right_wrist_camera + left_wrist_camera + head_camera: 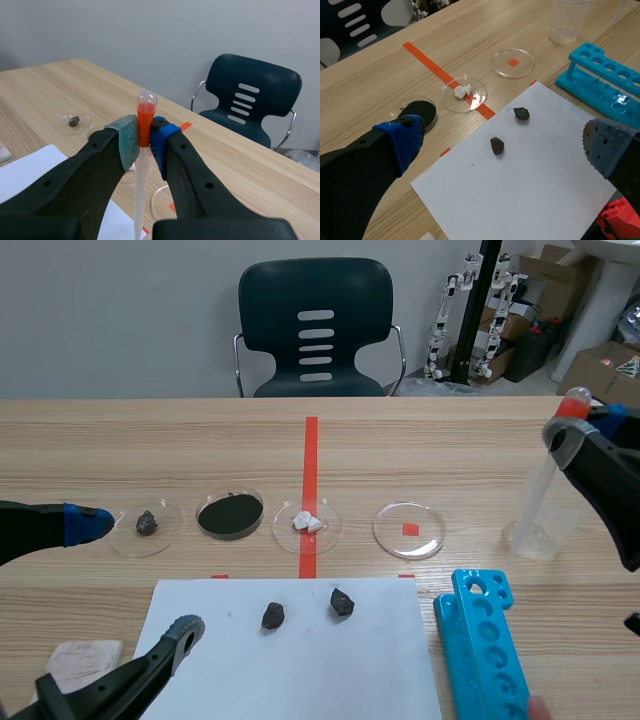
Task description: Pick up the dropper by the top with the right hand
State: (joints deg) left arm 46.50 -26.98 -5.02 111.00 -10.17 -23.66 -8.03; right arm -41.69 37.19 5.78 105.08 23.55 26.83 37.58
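Right gripper [145,137] fingers crowd the foreground of its wrist view, clamped on the dropper [145,116] just under its bulb, which is the top, as asked. A good lift would go straight up, with the grip firm yet not crushing the soft bulb, so nothing squirts out and the tip clears the clear cup [528,538] on the robot's right. Orange-red colours the bulb's lower part, its dome is clear, and a long pale stem hangs below. Left gripper [135,575] is raised, jaws apart and holding nothing.
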